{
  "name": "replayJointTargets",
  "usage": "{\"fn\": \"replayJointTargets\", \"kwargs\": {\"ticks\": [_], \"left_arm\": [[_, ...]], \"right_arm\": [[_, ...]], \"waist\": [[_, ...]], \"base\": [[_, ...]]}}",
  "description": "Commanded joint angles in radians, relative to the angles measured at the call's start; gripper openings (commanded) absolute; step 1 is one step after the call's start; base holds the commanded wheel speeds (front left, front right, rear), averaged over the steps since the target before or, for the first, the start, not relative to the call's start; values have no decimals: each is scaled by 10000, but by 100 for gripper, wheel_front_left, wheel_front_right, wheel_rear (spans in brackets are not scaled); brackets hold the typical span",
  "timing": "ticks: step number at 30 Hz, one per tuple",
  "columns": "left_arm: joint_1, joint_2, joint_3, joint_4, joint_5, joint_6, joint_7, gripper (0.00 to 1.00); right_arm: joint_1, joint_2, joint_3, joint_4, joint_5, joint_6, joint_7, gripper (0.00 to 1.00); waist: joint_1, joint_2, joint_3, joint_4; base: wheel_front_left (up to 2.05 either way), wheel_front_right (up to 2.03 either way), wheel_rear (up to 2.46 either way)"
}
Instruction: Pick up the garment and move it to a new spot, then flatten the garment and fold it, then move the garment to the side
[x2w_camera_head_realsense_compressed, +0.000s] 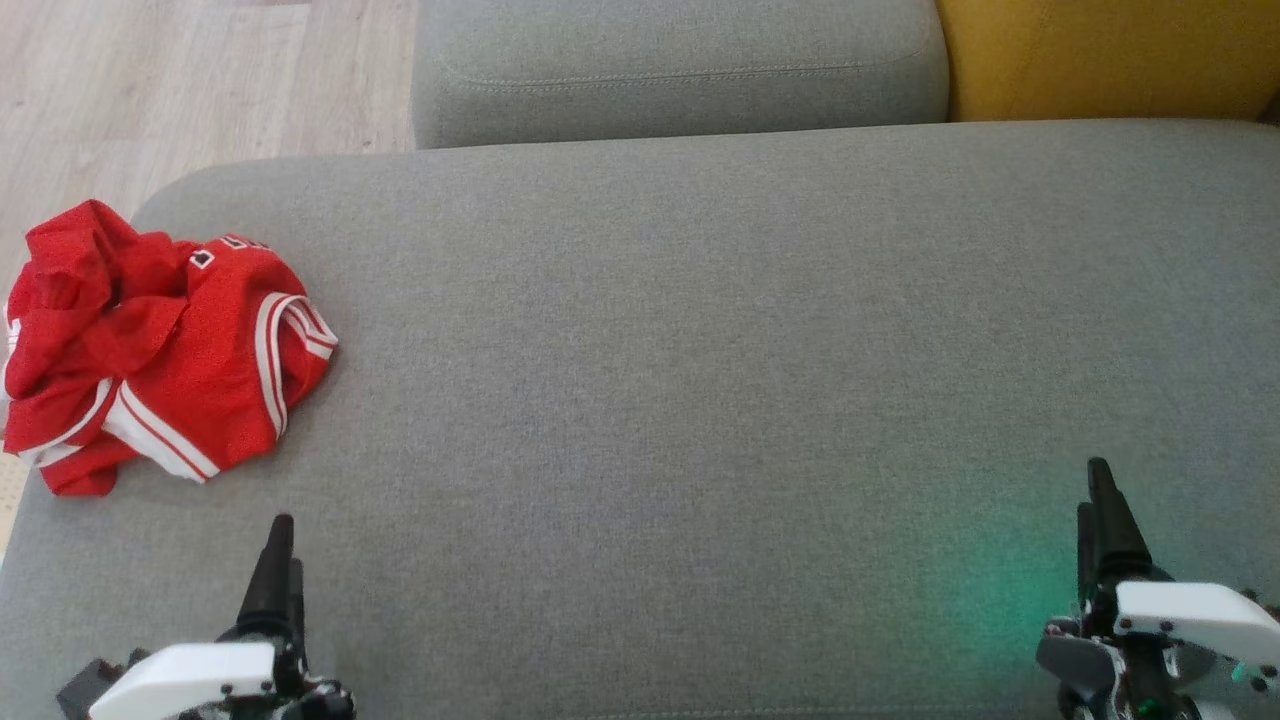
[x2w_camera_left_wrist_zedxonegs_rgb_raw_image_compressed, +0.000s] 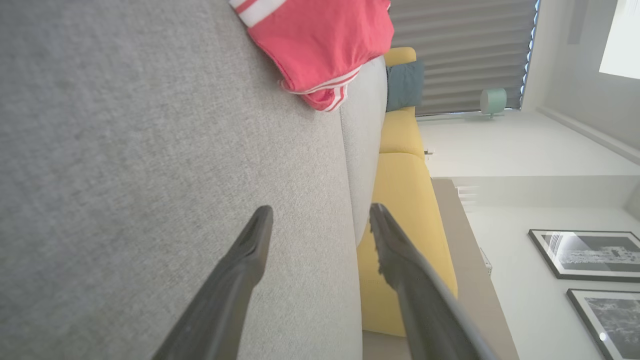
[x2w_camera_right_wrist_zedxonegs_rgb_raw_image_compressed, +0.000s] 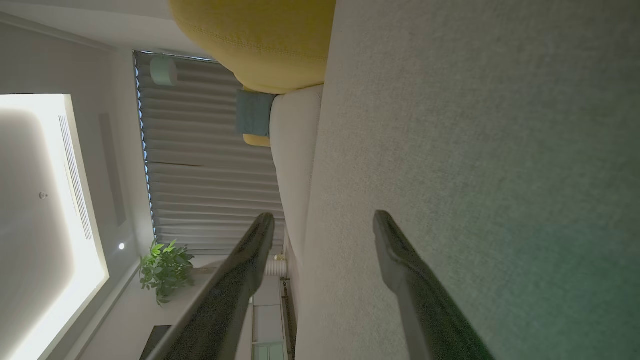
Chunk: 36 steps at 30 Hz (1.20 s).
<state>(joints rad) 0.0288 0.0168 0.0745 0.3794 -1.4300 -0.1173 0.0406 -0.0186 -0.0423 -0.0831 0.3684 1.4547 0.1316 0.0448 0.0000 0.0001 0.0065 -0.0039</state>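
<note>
1. No text, brand or number could be read anywhere.
2. The red garment (x2w_camera_head_realsense_compressed: 170, 350) bore small black-and-white marks at its far edge, too small and crumpled to make out.

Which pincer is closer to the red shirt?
The left pincer, at the lower left, close to the crumpled red garment. The right pincer sits far across the grey cushion.

You've got one garment (x2w_camera_head_realsense_compressed: 160, 340): red fabric with white striped trim, and a small dark-and-white mark near its top edge. It's crumpled into a loose heap, not flattened, with folds bunched over each other and the striped bands curling across the front. It sits at the far left end of the grey cushion (x2w_camera_head_realsense_compressed: 700, 350), its left side spilling past the cushion's edge. In your left wrist view (x2w_camera_left_wrist_zedxonegs_rgb_raw_image_compressed: 320, 45) it looks pinker.
</note>
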Motion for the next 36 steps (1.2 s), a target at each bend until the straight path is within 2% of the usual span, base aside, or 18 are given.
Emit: {"fn": "replayJointTargets", "kwargs": {"ticks": [1, 17, 36], "left_arm": [[-587, 91, 82, -389, 308, -44, -109, 100], [-824, 125, 152, -410, 2639, -38, -576, 100], [-1106, 170, 103, -453, 5284, 201, -1102, 100]], "right_arm": [[-634, -172, 102, -394, -276, -2, -126, 100], [-899, -178, 489, -430, -2325, -3, -597, 100], [-1235, -196, 912, -414, -4755, -4, -1128, 100]], "waist": [[0, -1, 1, -1], [0, -1, 38, -31], [0, -1, 142, -100]], "base": [[0, 0, 0], [0, 0, 0], [0, 0, 0]]}}
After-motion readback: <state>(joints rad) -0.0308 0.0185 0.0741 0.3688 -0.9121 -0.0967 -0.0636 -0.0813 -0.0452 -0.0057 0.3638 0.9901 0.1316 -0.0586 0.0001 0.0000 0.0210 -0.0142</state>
